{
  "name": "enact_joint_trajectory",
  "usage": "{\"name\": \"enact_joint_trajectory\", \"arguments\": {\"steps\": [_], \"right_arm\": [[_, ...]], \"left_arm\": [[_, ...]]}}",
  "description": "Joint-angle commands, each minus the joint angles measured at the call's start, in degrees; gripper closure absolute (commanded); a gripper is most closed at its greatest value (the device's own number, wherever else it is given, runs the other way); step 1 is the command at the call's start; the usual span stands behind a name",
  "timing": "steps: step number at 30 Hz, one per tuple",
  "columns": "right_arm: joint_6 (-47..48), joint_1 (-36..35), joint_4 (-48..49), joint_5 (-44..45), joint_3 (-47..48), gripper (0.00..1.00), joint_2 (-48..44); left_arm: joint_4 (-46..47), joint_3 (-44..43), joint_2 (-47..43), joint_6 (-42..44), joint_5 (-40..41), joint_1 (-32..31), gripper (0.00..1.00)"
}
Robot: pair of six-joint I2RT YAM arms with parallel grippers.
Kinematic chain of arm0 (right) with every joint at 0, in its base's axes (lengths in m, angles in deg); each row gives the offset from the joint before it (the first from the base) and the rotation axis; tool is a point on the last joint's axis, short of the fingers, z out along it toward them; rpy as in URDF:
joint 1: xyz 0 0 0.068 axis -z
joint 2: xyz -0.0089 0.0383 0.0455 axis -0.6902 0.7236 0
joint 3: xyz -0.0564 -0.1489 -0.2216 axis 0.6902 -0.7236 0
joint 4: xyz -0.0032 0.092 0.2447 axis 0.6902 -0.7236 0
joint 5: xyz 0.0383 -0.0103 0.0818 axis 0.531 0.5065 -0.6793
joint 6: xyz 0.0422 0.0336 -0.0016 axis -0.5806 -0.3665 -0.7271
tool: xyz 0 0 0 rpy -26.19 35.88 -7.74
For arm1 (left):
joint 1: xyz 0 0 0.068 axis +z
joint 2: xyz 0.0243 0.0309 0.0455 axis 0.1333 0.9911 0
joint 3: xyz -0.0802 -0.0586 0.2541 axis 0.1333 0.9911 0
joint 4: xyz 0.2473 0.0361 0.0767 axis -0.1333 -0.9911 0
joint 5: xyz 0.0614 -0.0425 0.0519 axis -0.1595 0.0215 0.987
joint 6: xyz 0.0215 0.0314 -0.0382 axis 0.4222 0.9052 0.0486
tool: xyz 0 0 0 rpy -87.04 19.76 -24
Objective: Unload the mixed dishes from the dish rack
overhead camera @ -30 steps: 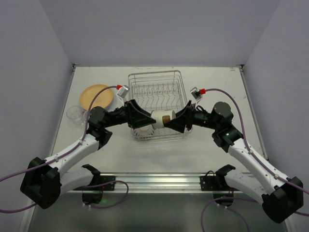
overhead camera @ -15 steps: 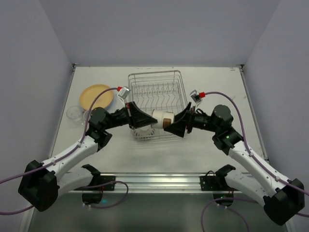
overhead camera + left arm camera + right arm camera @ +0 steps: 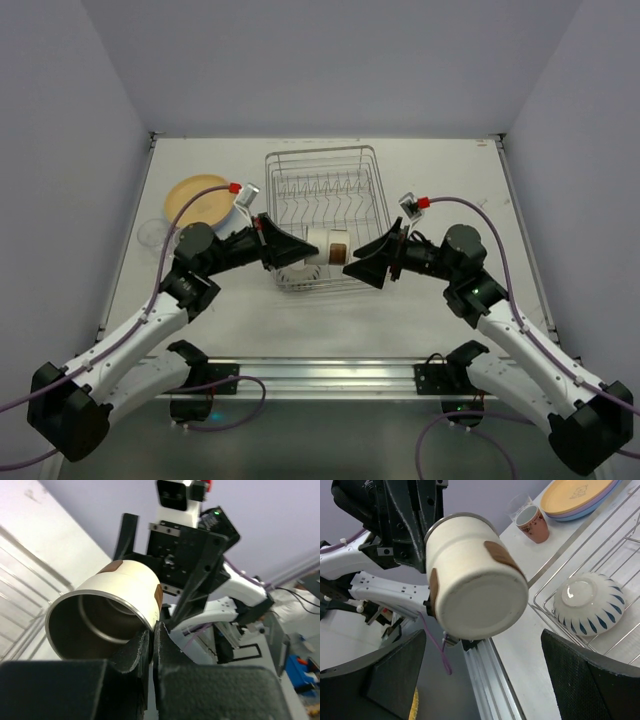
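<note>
I read my left gripper point(image 3: 152, 630) pinched tight on the brown-and-cream cup point(image 3: 125, 587) rim, cup lying sideways over the dish rack point(image 3: 325, 160) near edge, right gripper point(image 3: 362, 256) spread wide, holding nothing

From above, the left gripper point(image 3: 297, 252) and the cup point(image 3: 328, 245) pinched in it cover most of the bowl point(image 3: 297, 273) just below them; only a white edge shows. The mug point(image 3: 532, 524) is lost behind the left arm point(image 3: 195, 243) there. In the right wrist view, far beyond the right gripper point(image 3: 484, 640), the plates point(image 3: 575, 497) run off the top edge, the rack point(image 3: 585, 551) runs off the right edge, and the glass point(image 3: 519, 502) stands half hidden behind the mug. Both right fingers point(image 3: 395, 675) are cut by the bottom edge.
</note>
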Motion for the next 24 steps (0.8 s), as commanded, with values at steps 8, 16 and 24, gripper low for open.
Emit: {"name": "enact_joint_trajectory", "arguments": {"steps": [8, 16, 24], "right_arm": [[1.05, 0.12, -0.87, 1.53, -1.08, 0.01, -2.31], [1.05, 0.20, -0.70, 1.53, -1.08, 0.01, -2.31], [0.70, 0.12, 0.88, 0.91, -1.17, 0.01, -0.73]], "left_arm": [[-31.20, -9.64, -4.78, 15.73, 22.57, -0.01, 1.00], [-48.36, -15.26, -8.74, 19.77, 49.08, 0.17, 1.00], [-61.65, -18.87, -3.66, 15.39, 70.56, 0.34, 1.00]]}}
